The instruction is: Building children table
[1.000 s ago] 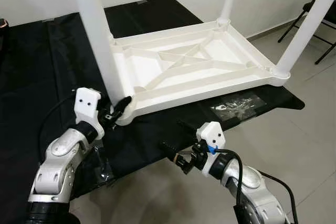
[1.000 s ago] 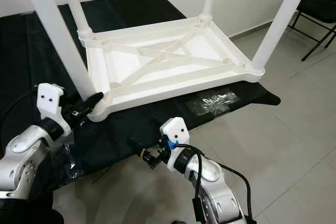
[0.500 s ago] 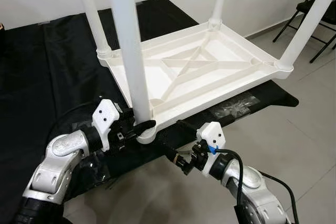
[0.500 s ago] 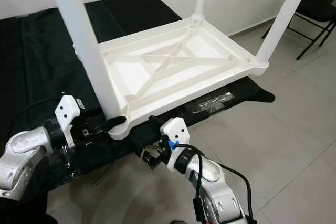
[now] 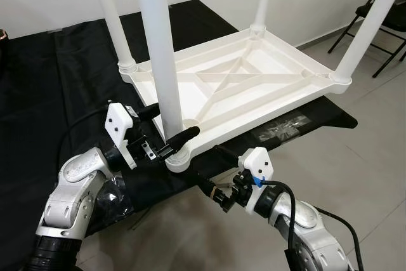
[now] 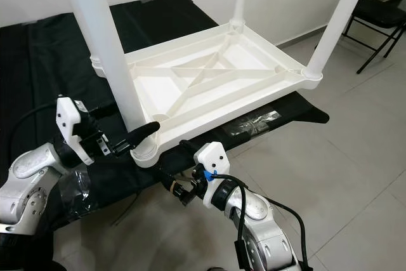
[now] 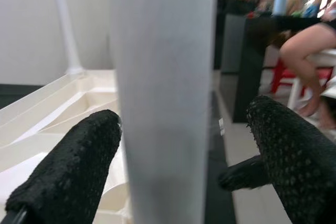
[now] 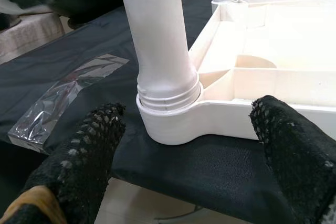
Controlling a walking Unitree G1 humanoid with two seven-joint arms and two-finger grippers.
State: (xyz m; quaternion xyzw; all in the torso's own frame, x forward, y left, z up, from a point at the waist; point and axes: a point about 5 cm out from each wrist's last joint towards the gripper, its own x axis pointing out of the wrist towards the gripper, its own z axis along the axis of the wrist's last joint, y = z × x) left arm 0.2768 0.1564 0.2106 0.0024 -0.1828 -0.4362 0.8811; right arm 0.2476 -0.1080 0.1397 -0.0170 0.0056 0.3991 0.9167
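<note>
Left eye view: white plastic children table (image 5: 241, 87), upside down on a black cloth (image 5: 63, 74), 4 legs pointing up. Near leg (image 5: 158, 61) stands in its corner socket at the cloth's front edge. Left pincer (image 5: 170, 130), fingers apart, straddles that leg just above the socket. Right pincer (image 5: 212, 185) sits low, just in front of the same corner. Clear plastic wrap (image 5: 282, 125) lies on the cloth beside the table top.

Right eye view: black folding chair (image 6: 380, 14) on the tiled floor.

Left wrist view: leg between both fingers (image 7: 73, 171), gaps either side.

Right wrist view: right pincer's fingers spread wide, facing the threaded socket (image 8: 170, 116). No readable writing.
</note>
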